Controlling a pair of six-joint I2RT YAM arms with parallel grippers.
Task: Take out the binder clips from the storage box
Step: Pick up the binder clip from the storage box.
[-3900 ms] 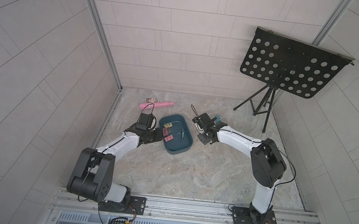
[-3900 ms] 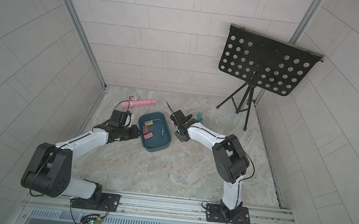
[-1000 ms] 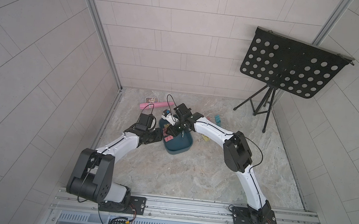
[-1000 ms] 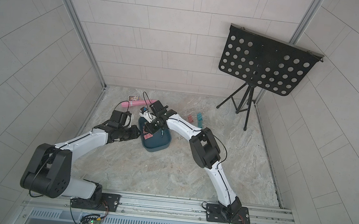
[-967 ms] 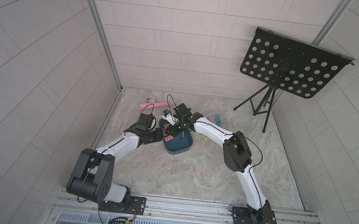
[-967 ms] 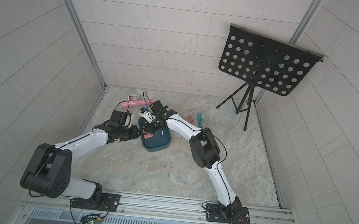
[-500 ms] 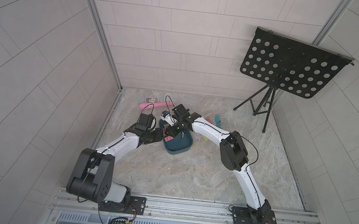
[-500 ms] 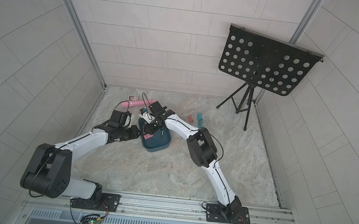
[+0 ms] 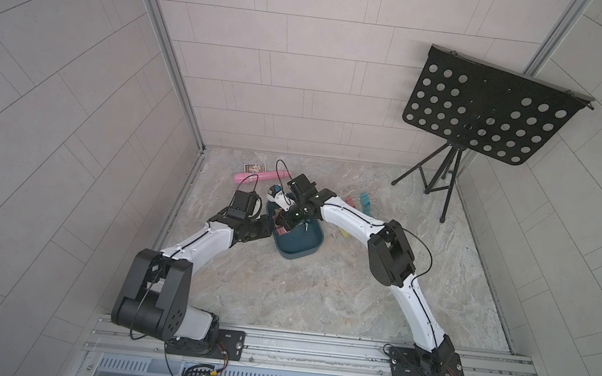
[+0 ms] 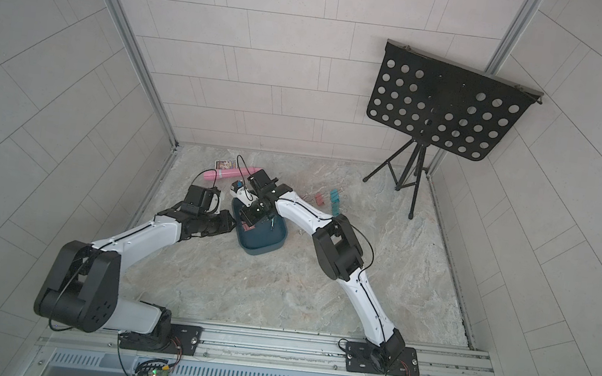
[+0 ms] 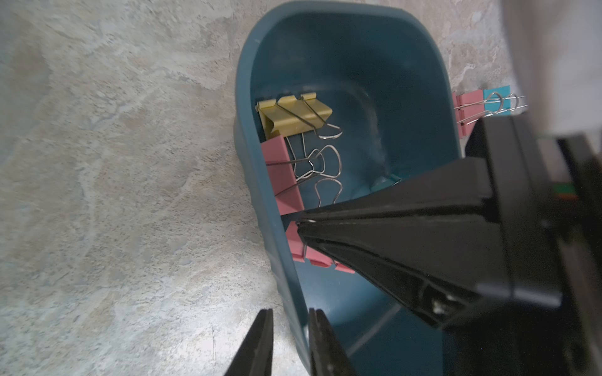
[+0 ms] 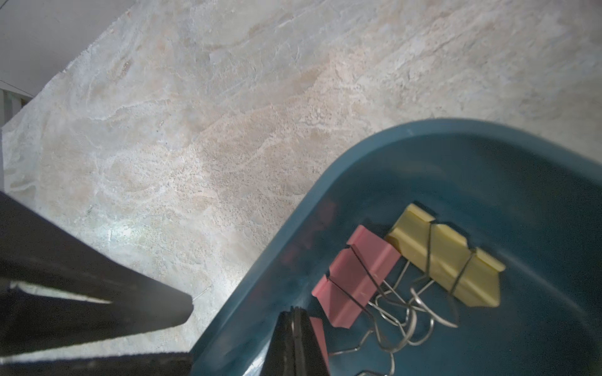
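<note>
The right tool (image 12: 294, 320) is clenched tight inside the storage box (image 12: 423, 136). A thin silver line shows between its tips, so it seems to pinch the wire handle of the pink binder clip (image 12: 317, 335) lying against the box wall. The contact is too small to be certain.

The left tool (image 11: 290, 312) is closed on the box rim, one finger outside the wall and one inside, pinning the box to the desk (image 11: 114, 195). The box sits in the far-left part of the desk, clear of the left edge.

Beside the pinched clip lie a second pink clip (image 12: 358, 276) and a yellow clip (image 12: 446, 257), and their wire handles cross each other. Loose clips (image 9: 366, 201) already lie on the desk to the right of the box.

The lift should probably be slow and straight up, because the crossed handles could drag a neighbour along. The left tool's hold needs to be firm so the box does not rise with it. The clip should clear the rim before it swings toward the loose clips.
</note>
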